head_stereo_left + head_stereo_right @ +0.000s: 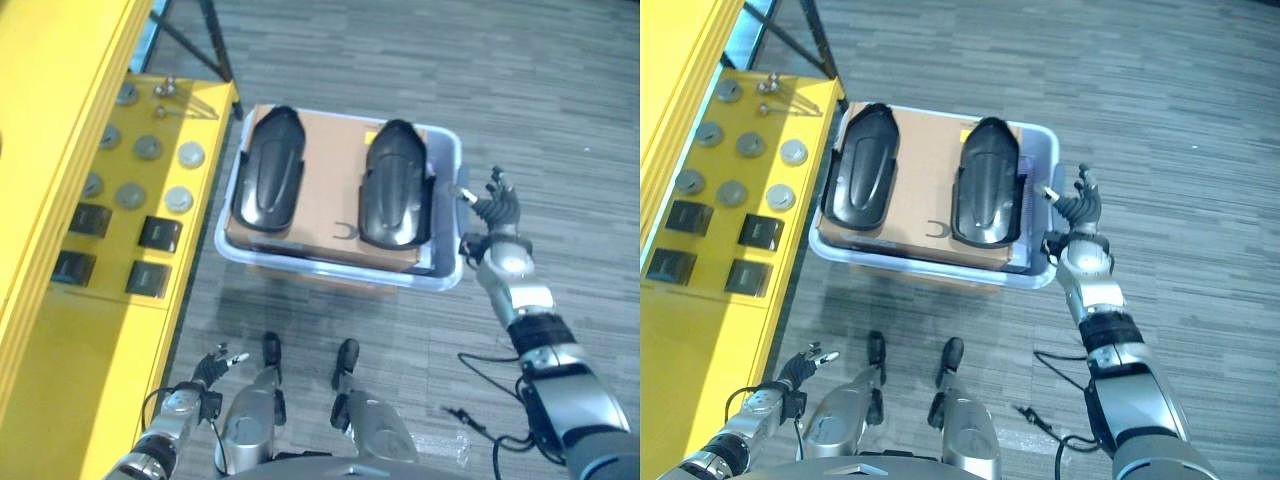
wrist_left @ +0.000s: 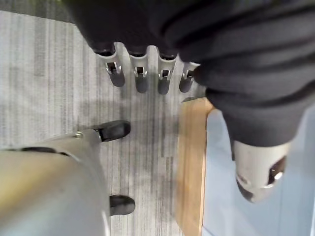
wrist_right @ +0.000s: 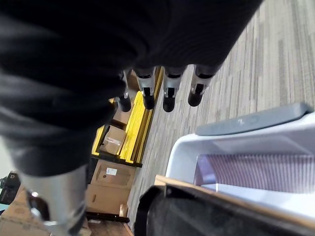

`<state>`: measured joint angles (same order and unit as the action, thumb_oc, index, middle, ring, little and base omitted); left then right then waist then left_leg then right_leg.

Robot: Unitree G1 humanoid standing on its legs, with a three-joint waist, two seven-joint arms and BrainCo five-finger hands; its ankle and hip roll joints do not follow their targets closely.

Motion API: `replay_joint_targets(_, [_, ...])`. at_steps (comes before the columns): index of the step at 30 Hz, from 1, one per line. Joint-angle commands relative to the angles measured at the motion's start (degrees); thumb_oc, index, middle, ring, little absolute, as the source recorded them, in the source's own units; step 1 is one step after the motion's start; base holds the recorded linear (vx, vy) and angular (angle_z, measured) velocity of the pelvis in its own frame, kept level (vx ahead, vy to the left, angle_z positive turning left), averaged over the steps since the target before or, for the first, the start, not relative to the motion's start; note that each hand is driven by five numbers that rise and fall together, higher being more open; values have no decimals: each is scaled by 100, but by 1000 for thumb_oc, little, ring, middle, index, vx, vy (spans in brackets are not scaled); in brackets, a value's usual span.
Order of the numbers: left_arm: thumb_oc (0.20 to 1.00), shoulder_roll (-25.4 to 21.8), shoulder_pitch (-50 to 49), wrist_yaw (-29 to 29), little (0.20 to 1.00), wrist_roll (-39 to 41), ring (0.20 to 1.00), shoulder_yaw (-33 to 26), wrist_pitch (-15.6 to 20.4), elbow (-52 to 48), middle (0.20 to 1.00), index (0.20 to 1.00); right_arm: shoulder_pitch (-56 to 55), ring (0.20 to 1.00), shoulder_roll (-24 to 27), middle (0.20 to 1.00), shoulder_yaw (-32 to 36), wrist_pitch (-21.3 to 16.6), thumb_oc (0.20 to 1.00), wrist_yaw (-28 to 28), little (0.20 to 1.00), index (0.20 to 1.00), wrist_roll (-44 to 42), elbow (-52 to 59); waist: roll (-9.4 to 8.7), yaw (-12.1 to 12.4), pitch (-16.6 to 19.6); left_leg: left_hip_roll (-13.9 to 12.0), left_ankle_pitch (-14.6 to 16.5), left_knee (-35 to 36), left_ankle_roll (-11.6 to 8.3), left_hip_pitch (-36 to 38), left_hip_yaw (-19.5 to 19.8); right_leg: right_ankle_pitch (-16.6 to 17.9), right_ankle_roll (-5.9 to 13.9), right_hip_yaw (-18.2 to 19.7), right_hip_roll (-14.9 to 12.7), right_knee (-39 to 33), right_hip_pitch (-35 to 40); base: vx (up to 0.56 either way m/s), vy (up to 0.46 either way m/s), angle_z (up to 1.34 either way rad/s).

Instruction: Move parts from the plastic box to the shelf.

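2 long glossy black moulded plastic parts [image 1: 268, 168] lie on brown cardboard in the pale translucent plastic box [image 1: 447, 275] on top of a cardboard box, beside the yellow metal shelf [image 1: 100, 300]. The right hand [image 1: 497, 212] hovers at the box's right rim, fingers loosely spread and empty; the left hand [image 1: 212, 367] hangs low, relaxed and empty. A reach from here for the nearer part [image 1: 397, 185] could catch the rim and shove the box, or the smooth curved shell could slip from the fingers.
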<state>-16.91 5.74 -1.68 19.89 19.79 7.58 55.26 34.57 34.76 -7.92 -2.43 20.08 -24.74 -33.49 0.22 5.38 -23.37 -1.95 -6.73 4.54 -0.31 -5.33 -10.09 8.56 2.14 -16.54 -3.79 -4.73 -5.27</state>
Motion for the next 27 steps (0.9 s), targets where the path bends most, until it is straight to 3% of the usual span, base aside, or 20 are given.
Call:
replay_joint_targets(1, [1000,10,163,11,1000,93,1000,191,246,315,1000,1000,6,1000,437,1000,-168,128,1000,-33,1000,1000,-106,-276,-98,8,112,-71,344,46,-184,-70,389,-470,402,134,-301,-27,275,-14,37,9])
replay_joint_targets(6, [1000,-34,297,-23,1000,319,1000,244,318,350,1000,1000,626,1000,710,1000,-422,367,1000,-121,1000,1000,52,-1003,0,111,-30,-13,289,46,-195,-216,504,-450,408,5,-374,27,139,-24,31,13])
replay_joint_targets(10, [1000,-57,456,-63,1000,526,1000,359,399,357,1000,1000,1150,1000,884,1000,-707,867,1000,124,1000,1000,571,-1706,99,179,-140,40,278,46,-195,-323,568,-448,423,-62,-418,90,9,-28,29,12])
replay_joint_targets(14, [1000,-38,541,-163,1000,728,1000,484,528,213,1000,1000,1591,1000,1034,1000,-1164,1448,1000,-481,1000,1000,752,-2241,222,243,-303,107,252,46,-192,-418,649,-425,441,-117,-481,137,-118,-23,48,11])
replay_joint_targets(22, [1000,-133,510,-213,1000,753,1000,571,561,-71,1000,1000,2117,1000,1240,1000,-1746,1307,1000,-1514,1000,1000,1244,-2750,377,368,-537,186,174,46,-208,-640,734,-311,522,-213,-600,106,-320,-31,23,7])
replay_joint_targets(23, [1000,-139,498,-210,1000,746,1000,569,566,-75,1000,1000,2137,705,1246,705,-1788,1274,705,-1519,705,705,1215,-2772,385,374,-549,190,168,46,-211,-656,736,-306,529,-224,-608,107,-330,-35,8,9])
replay_joint_targets(24, [1000,-166,477,-207,1000,746,1000,568,556,-98,1000,1000,2160,200,1257,200,-1821,1254,200,-1579,200,200,1058,-2765,395,384,-561,197,164,46,-217,-676,743,-305,535,-232,-619,114,-348,-32,14,7])
replay_joint_targets(27, [1000,-192,449,-175,1000,729,1000,568,521,-146,1000,1000,2177,200,1238,200,-1794,1281,200,-1651,200,200,1131,-2662,400,375,-578,211,163,46,-223,-676,751,-309,540,-240,-627,131,-362,-10,6,2])
